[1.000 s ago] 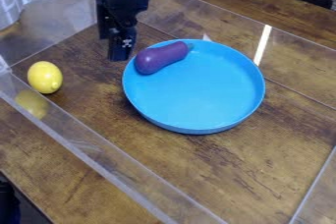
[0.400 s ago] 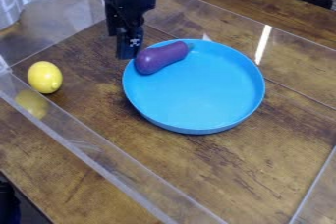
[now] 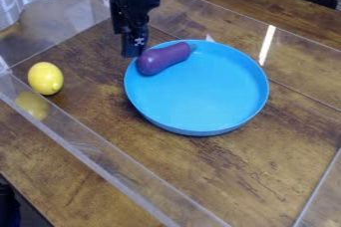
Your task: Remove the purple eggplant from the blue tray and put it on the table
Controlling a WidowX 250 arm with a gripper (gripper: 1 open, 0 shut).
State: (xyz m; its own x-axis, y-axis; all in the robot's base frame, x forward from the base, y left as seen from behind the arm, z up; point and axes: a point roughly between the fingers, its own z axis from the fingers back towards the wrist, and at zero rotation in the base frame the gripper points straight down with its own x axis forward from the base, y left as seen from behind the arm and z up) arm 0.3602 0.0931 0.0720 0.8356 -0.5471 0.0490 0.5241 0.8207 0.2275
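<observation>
One gripper [image 3: 131, 44], fingers apparently spread, beside purple eggplant [image 3: 163, 59] on blue tray [image 3: 213, 97] rim.

eggplant [image 3: 163, 59]: dark purple | tray [image 3: 213, 102]: bright blue | lemon [image 3: 46, 78]: yellow | table [image 3: 160, 176]: brown wood-grain

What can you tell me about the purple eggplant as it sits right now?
The purple eggplant is a small, smooth, oblong toy, dark purple with a dull sheen, plastic by the look of it. It lies on its side at the upper-left edge of the blue tray, its blunt end at the rim and its narrower end angled up and right. The open gripper hangs just to its left; contact cannot be told.
</observation>
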